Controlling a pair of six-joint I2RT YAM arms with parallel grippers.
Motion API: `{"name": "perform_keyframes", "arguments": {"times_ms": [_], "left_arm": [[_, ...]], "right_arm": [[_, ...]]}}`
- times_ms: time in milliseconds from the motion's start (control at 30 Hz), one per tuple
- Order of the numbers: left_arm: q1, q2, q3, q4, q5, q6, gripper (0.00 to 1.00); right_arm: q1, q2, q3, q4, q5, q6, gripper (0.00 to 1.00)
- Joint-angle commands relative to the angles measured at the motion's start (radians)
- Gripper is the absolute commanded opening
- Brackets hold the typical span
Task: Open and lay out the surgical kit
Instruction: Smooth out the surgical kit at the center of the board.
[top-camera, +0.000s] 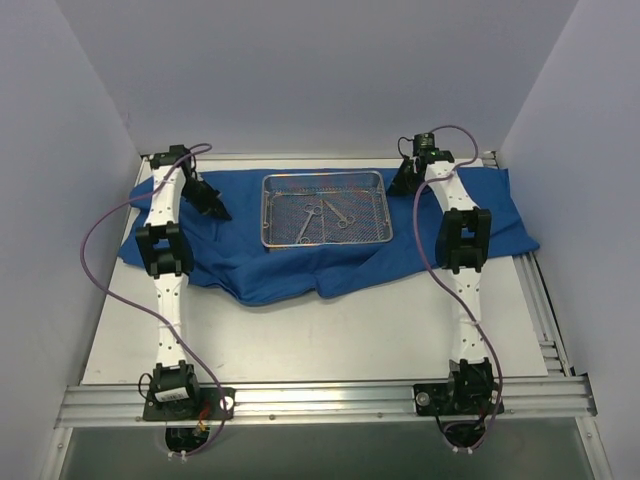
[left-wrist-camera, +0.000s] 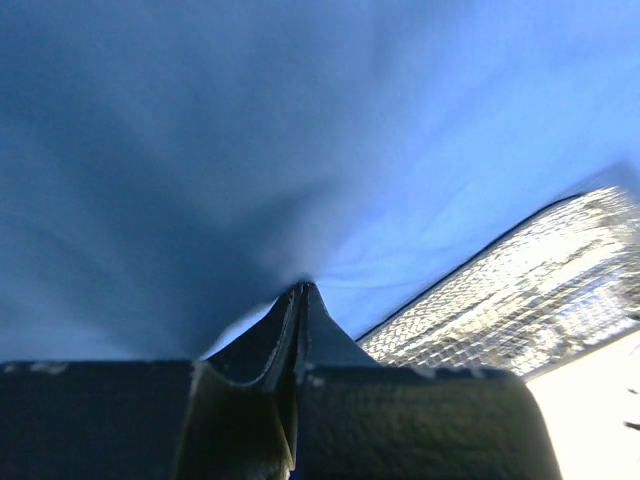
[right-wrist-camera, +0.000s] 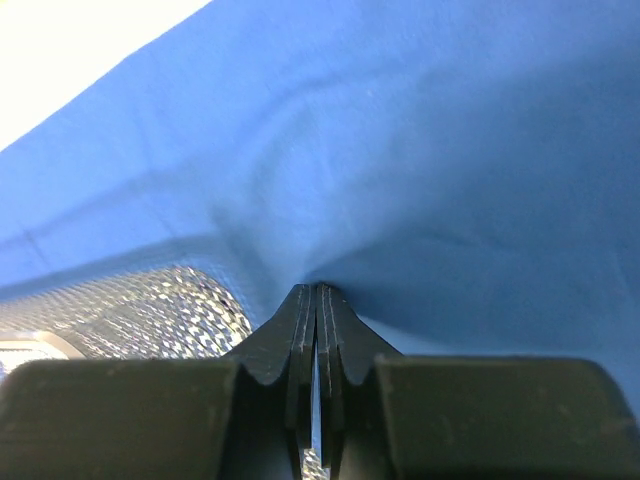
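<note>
- Pinching a raised fold of the blue cloth wrap in the left gripper, fingers clenched on the fabric just left of the wire-mesh tray.
- Gripping the same wrap with the right gripper, fingers closed tight on a tented pleat by the tray's far right corner.
- Showing the wrap opened out across the far half of the table, spread wide to left and right under the tray, with its near edge rumpled and uneven.
- Leaving the tray uncovered on the middle of the wrap, long side running left to right, with nothing draped over it.
- Holding, near the tray's centre, two or three thin steel instruments, close together or crossed, too small to name with certainty.
- Judged as mostly opened: wrap unfolded, tray exposed.
- Judged as left to do: smoothing the wrap flat, probably by drawing the two pinched spots outward, then lifting the instruments out and setting them apart.
- Worth guarding against: dragging the tray along if the cloth is pulled unevenly.
</note>
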Motion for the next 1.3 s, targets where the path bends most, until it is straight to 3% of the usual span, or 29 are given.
{"name": "perform_keyframes", "arguments": {"times_ms": [0,100,267,367,467,567,633,767,967,1033,1267], "left_arm": [[0.078,0.087,0.062,0.13,-0.051,-0.001,0.02],[0.073,0.004,-0.011,0.252,-0.03,0.026,0.02],[0.044,-0.302,-0.232,0.49,-0.039,0.02,0.03],[0.009,-0.411,-0.313,0.478,-0.088,0.037,0.09],[-0.033,-0.464,-0.353,0.36,-0.157,0.046,0.12],[-0.065,-0.514,-0.465,0.257,-0.25,0.014,0.02],[-0.089,-0.554,-0.531,0.231,-0.325,-0.009,0.02],[-0.19,-0.534,-0.573,0.148,-0.457,-0.021,0.02],[-0.264,-0.381,-0.47,0.027,-0.447,-0.02,0.02],[-0.287,-0.305,-0.38,-0.054,-0.499,-0.04,0.02],[-0.301,-0.186,-0.297,-0.097,-0.576,-0.087,0.02]], "right_arm": [[-0.001,0.111,-0.02,-0.031,0.008,0.044,0.0],[-0.001,0.087,-0.048,0.057,-0.058,0.022,0.0],[-0.024,-0.011,-0.002,0.125,-0.114,-0.008,0.0],[-0.045,-0.091,0.004,0.135,-0.134,-0.007,0.01],[-0.057,-0.169,-0.011,0.077,-0.128,-0.024,0.04],[-0.057,-0.245,-0.088,-0.024,-0.104,-0.067,0.06],[-0.056,-0.318,-0.204,-0.064,-0.061,-0.091,0.06],[-0.039,-0.426,-0.384,-0.072,-0.012,-0.139,0.06],[-0.008,-0.492,-0.554,-0.058,0.019,-0.156,0.05],[0.001,-0.487,-0.579,-0.038,0.02,-0.143,0.04],[0.012,-0.398,-0.607,0.0,0.114,-0.125,0.02]]}}
